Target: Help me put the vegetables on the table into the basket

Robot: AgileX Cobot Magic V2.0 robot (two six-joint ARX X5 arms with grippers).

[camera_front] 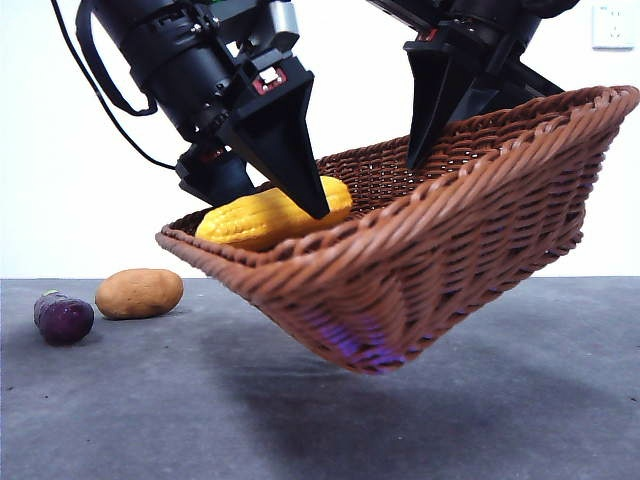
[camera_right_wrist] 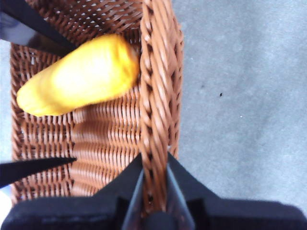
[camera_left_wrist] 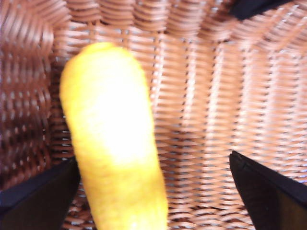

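Observation:
The brown wicker basket [camera_front: 450, 250] hangs tilted above the dark grey table [camera_front: 500, 420]. My right gripper [camera_front: 432, 135] is shut on its braided rim [camera_right_wrist: 156, 96], one jaw inside the basket and one outside, as the right wrist view [camera_right_wrist: 153, 170] shows. The yellow corn cob [camera_front: 270, 215] lies inside the basket at its low end. My left gripper [camera_front: 268, 185] is open right over the cob [camera_left_wrist: 112, 143], jaws wide apart with the cob beside one of them. The tan potato [camera_front: 140, 292] and the purple eggplant [camera_front: 63, 317] lie on the table at the left.
A white wall stands behind the table. A black cable [camera_front: 95, 85] hangs from the left arm. The basket casts a shadow on the table beneath it.

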